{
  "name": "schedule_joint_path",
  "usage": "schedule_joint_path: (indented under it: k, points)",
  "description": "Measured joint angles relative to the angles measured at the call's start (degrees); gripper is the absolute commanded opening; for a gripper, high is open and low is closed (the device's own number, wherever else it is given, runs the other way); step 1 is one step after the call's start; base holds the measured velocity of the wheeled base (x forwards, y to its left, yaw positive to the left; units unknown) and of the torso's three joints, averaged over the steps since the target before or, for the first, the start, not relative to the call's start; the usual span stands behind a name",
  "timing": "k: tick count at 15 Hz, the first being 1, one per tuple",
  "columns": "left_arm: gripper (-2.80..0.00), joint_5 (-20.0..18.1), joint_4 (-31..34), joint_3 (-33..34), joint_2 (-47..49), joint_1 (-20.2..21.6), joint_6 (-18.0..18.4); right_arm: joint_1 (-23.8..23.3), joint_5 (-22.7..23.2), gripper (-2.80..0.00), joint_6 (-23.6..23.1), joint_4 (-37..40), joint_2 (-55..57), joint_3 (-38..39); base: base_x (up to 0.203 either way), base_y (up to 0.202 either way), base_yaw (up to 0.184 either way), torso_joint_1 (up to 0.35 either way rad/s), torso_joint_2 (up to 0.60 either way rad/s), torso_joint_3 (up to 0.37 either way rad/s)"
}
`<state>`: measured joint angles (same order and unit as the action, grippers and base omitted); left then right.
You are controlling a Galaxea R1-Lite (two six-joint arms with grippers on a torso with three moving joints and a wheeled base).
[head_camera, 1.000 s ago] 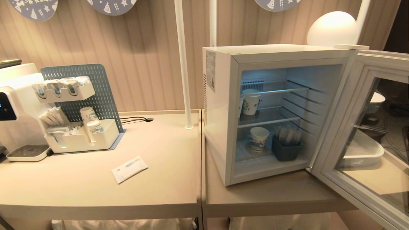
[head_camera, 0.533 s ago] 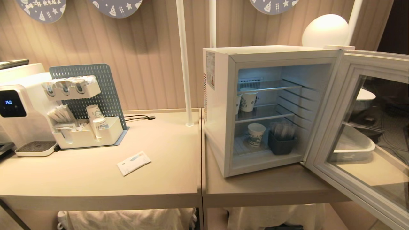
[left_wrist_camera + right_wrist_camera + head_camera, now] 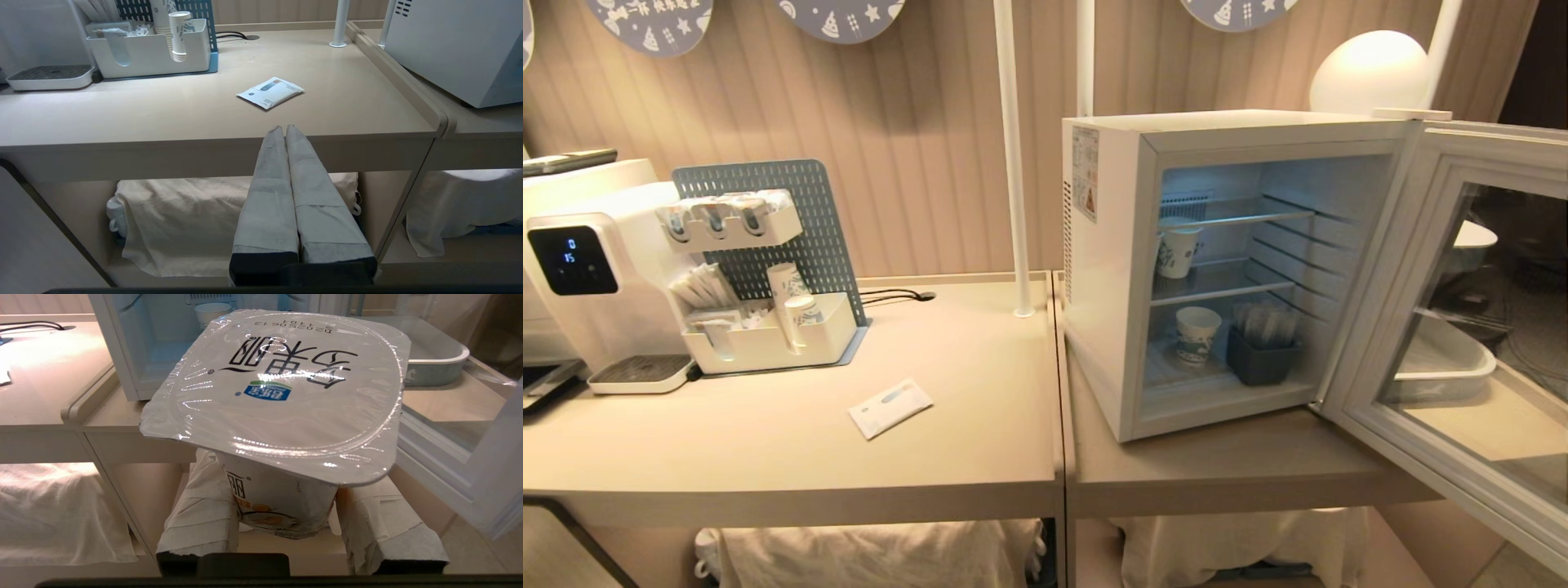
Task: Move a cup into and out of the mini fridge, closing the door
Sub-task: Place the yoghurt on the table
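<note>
Cup (image 3: 278, 416) sits upright between the right gripper (image 3: 286, 522) fingers, which clamp its lower body from both sides while the wide foil lid overhangs them; it is held low and in front of the mini fridge (image 3: 1107, 269), with its lid above the level of the surface (image 3: 1225, 474) the fridge stands on. Left gripper (image 3: 285, 130) points level forward with fingers pressed together, empty, also in front of the surface edge, its tips slightly above it.

The door (image 3: 1462, 327) stands swung wide to the fridge's right. Risks, as I judge them: lifting toward the fridge, the overhanging lid could catch a wire shelf (image 3: 1221, 294) and tip the cup. Inside, a paper cup (image 3: 1197, 333) and a dark bin (image 3: 1262, 363) crowd the fridge floor, so a careless placement could knock them. The arm could also brush the open door.
</note>
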<state>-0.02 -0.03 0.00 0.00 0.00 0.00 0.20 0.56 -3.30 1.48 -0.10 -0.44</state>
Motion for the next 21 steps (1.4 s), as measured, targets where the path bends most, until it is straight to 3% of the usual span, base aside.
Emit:
schedule_joint_path:
  k: [21]
  points:
    - [-2.8,0.02,0.03,0.0,0.0,-0.05,0.0,-0.04,0.07,-2.8,0.02,0.09,0.0,-0.09,0.0,0.191,-0.001,0.003,0.0,0.002]
